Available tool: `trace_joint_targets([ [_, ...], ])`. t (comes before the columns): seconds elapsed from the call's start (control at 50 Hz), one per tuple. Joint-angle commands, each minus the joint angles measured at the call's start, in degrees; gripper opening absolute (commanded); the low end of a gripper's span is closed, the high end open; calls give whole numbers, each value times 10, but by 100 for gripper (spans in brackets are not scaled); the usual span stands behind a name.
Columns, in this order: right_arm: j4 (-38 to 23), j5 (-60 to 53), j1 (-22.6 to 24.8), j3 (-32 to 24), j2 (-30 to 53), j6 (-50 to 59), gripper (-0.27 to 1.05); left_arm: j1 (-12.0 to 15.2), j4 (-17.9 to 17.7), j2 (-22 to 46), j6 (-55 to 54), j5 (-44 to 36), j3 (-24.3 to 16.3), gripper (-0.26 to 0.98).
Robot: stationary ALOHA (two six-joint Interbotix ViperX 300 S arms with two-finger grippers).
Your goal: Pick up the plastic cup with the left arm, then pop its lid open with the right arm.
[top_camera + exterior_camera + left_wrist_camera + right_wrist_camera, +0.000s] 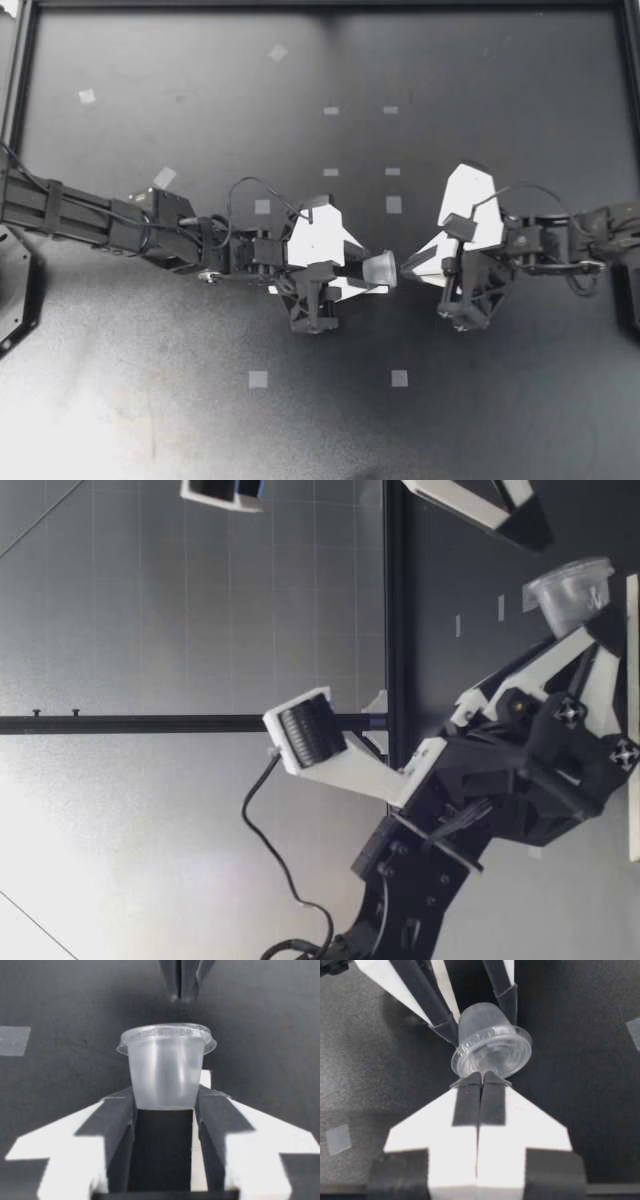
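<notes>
One clear lidded cup (381,268), judged light and crushable, was clamped near its base by the left gripper (368,271), the right gripper (404,266) with jaws together

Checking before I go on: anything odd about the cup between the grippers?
Nothing spilled or damaged. The lidded cup is held sideways in my left gripper, lid toward my right gripper, whose shut fingertips are just short of the lid's rim.
</notes>
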Motion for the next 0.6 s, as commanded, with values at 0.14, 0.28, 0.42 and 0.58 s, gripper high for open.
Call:
trace_joint_targets([
  [0.14,1,25,-5,33,-122,38,-14,0,1,-88,8,-30,22,18],
  [0.28,1,25,-5,72,-239,91,0,0,0,-140,20,-106,62,18],
  [0.42,1,-10,-4,115,-359,185,33,0,0,-167,25,-222,103,17],
  [0.58,3,-141,-4,174,-432,362,69,0,0,-170,29,-326,127,17],
])
